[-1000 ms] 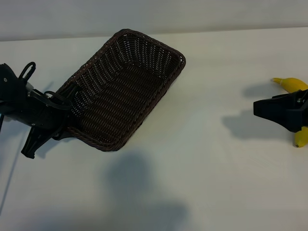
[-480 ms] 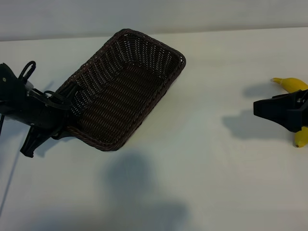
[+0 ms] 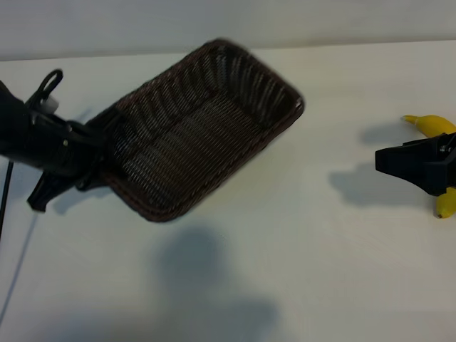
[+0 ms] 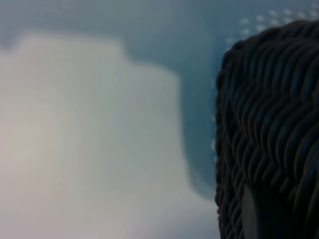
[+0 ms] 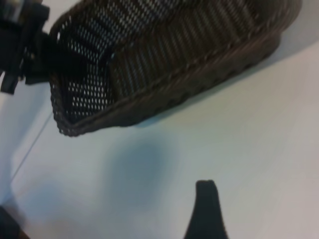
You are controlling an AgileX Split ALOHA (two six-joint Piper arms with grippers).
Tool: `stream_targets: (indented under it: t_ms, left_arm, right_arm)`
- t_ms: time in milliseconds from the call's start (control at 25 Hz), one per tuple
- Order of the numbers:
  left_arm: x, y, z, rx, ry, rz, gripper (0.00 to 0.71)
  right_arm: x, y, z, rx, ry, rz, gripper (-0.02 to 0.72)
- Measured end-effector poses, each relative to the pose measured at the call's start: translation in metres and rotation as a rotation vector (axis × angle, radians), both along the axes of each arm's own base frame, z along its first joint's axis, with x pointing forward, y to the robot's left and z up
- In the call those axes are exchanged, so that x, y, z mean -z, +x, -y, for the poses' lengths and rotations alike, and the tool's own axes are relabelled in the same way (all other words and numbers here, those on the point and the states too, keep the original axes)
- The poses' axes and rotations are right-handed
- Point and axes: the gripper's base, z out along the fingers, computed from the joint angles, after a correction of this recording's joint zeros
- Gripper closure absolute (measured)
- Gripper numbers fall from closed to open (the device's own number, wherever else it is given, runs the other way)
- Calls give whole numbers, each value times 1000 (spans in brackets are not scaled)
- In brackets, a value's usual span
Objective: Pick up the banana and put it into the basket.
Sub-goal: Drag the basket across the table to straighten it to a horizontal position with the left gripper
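Left gripper [image 3: 100, 160] clamped on basket [image 3: 206, 121] rim at short end. Right gripper [image 3: 385, 162] jaws apart, over banana [image 3: 433, 125] on table [image 3: 320, 271].

The right gripper [image 3: 388, 162] covers the banana's [image 3: 433, 125] middle. The basket [image 3: 203, 128] looks blurred in the exterior view.
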Motion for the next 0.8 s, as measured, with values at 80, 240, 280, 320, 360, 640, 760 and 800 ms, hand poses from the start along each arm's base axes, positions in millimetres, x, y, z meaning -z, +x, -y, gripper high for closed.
stream_targets:
  t_ms: [80, 240, 280, 320, 360, 640, 760, 800]
  left_arm:
    - [-9, 6, 3, 54, -7, 33, 550]
    - [-26, 14, 6, 164, -2, 69, 550]
    - [-31, 15, 7, 193, 3, 79, 550]
    - [-36, 18, 7, 221, 9, 94, 550]
    - [-41, 20, 8, 250, 16, 98, 550]
    - [-65, 50, 10, 485, 103, 86, 550]
    - [-70, 68, 13, 585, 111, 78, 550]
    - [-68, 73, 14, 612, 107, 61, 550]
  right_arm:
    - [0, 0, 0, 0, 0, 0, 144]
    - [0, 0, 0, -1, 0, 0, 144]
    - [0, 0, 0, -1, 0, 0, 144]
    - [0, 0, 0, -1, 1, -1, 144]
    - [0, 0, 0, -2, 1, -1, 144]
    - [0, 0, 0, -2, 1, -1, 144]
    - [0, 0, 0, -2, 1, -1, 144]
    - [0, 0, 0, -2, 1, -1, 144]
